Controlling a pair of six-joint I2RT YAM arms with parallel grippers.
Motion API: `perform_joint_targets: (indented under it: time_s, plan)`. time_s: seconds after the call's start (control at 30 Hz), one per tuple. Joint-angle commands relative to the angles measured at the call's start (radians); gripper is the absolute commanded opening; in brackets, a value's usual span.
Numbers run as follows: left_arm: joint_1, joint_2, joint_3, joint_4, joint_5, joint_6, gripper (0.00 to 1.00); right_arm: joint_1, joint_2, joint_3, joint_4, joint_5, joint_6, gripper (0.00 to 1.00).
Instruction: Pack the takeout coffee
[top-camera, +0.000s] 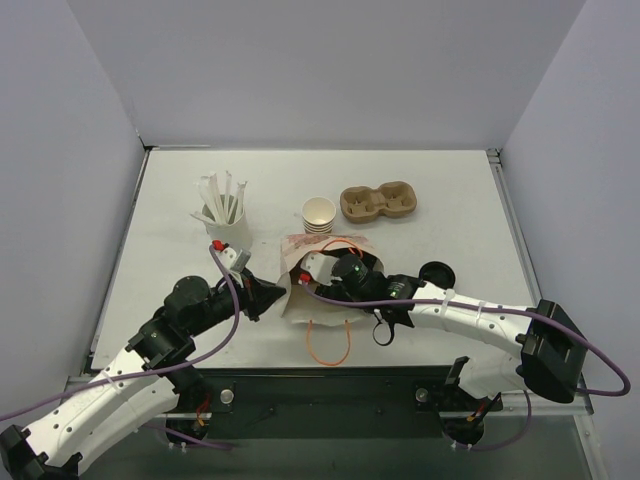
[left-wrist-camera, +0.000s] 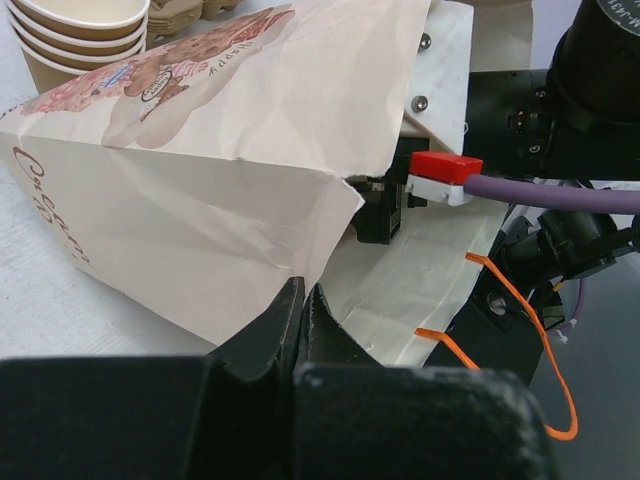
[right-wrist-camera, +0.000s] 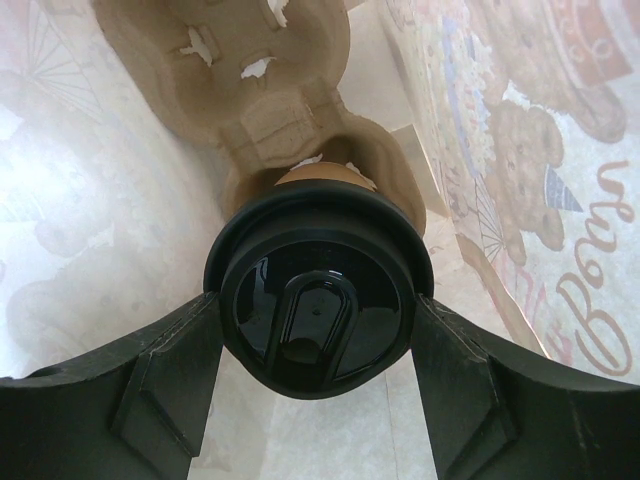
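1. Right gripper, wrist view: clenched on the takeout coffee, one finger pressed against each side of its black lid.
2. Just past the fingertips: sliver of tan cup wall above the lid rim, seated in the near well of a pulp carrier.
3. All round those fingers: inner faces of a paper bag, with bear and script print showing through on the side by the right-hand finger.
4. Left gripper, wrist view: fingertips pinched together on the torn-looking edge of the bag mouth, upper panel lifted above them.
5. Top view: bag on its side on the table, between the two grippers; right fingers hidden inside it, left fingers touching its left edge; orange handle trailing nearer than both.
6. Well beyond the fingers, past the bag: stack of tan cups, second pulp carrier, white cup of thin white sticks.
7. Just behind the right gripper, beside the arm: loose black lids.
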Motion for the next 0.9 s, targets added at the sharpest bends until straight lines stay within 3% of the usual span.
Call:
perform_joint_targets:
  time_s: [0.0, 0.53, 0.87]
  plan:
    - [-0.001, 0.01, 0.02, -0.018, -0.025, -0.011, 0.0, 0.014, -0.028, 0.023, 0.043, 0.004, 0.039, 0.32]
    - [-0.003, 0.016, 0.031, -0.038, -0.037, -0.023, 0.0, 0.008, 0.007, 0.006, 0.054, 0.019, 0.064, 0.33]
    - [-0.001, 0.034, 0.042, -0.044, -0.043, -0.032, 0.0, 0.0, 0.059, 0.001, 0.112, 0.05, 0.061, 0.41]
